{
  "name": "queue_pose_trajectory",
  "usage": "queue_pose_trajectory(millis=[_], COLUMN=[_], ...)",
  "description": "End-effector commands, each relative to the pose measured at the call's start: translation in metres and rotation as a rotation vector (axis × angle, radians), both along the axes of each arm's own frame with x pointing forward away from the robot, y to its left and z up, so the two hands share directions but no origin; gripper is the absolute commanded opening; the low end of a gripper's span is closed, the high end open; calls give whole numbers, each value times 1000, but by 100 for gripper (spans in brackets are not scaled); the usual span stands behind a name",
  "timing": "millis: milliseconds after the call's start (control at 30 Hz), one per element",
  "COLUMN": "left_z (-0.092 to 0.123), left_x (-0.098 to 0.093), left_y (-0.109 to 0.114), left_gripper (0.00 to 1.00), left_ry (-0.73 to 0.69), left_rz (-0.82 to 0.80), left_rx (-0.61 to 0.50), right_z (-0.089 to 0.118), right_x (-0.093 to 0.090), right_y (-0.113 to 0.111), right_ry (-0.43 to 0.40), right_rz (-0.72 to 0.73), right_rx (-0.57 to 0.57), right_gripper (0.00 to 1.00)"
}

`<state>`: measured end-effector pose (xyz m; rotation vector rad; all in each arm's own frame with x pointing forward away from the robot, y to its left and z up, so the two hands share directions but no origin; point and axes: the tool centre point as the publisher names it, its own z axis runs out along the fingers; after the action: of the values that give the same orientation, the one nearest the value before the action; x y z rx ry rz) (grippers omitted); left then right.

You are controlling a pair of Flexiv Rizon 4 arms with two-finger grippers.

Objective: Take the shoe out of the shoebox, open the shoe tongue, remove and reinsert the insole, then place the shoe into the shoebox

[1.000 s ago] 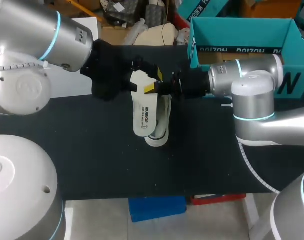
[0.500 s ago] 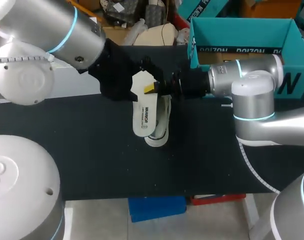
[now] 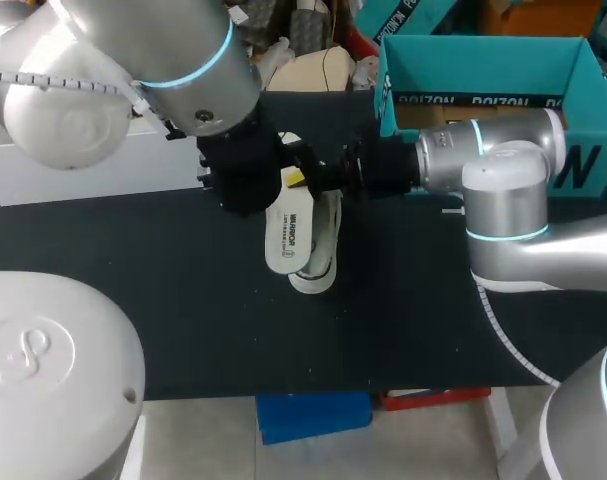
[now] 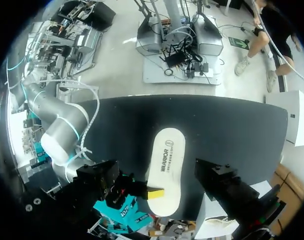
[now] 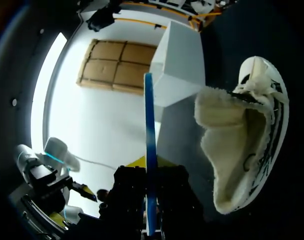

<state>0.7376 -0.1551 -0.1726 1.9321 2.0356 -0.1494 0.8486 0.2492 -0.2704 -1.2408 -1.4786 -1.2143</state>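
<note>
L arm (image 3: 183,70) swung over insole (image 3: 288,230), L tool (image 3: 258,175) mostly hidden, state unclear; R tool (image 3: 303,178) clamps insole.

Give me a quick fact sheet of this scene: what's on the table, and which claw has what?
Shoe: white shoe, out of the box, lying on the black table, partly under the insole
Insole: white insole, out of the shoe, held at one end above it
Right claw: right claw shut on the insole's far end
Left claw: left claw close beside that held end; grip not visible
Shoebox: white shoebox, open, at the table's far left
</note>
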Motion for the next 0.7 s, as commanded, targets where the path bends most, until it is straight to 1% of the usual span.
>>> queue_pose_trajectory(millis=[33, 67, 133, 300, 367, 467, 700], left_z=[-14, -17, -23, -37, -41, -48, -56], left_x=[9, 11, 15, 24, 25, 27, 29], left_y=[-10, -10, -10, -12, -14, -16, -18], left_gripper=[100, 100, 100, 100, 100, 100, 100], left_ry=[24, 17, 41, 57, 47, 47, 76], left_rz=[1, 6, -10, -22, -32, -68, -81], left_rx=[146, 156, 133, 184, 217, 234, 270], right_z=[0, 0, 0, 0, 0, 0, 0], right_x=[0, 0, 0, 0, 0, 0, 0], right_y=[1, 1, 1, 1, 1, 1, 1], right_ry=[0, 0, 0, 0, 0, 0, 0], right_rz=[-3, -3, -3, -3, -3, -3, -3], right_rx=[-1, -1, -1, -1, -1, -1, -1], right_gripper=[0, 0, 0, 0, 0, 0, 0])
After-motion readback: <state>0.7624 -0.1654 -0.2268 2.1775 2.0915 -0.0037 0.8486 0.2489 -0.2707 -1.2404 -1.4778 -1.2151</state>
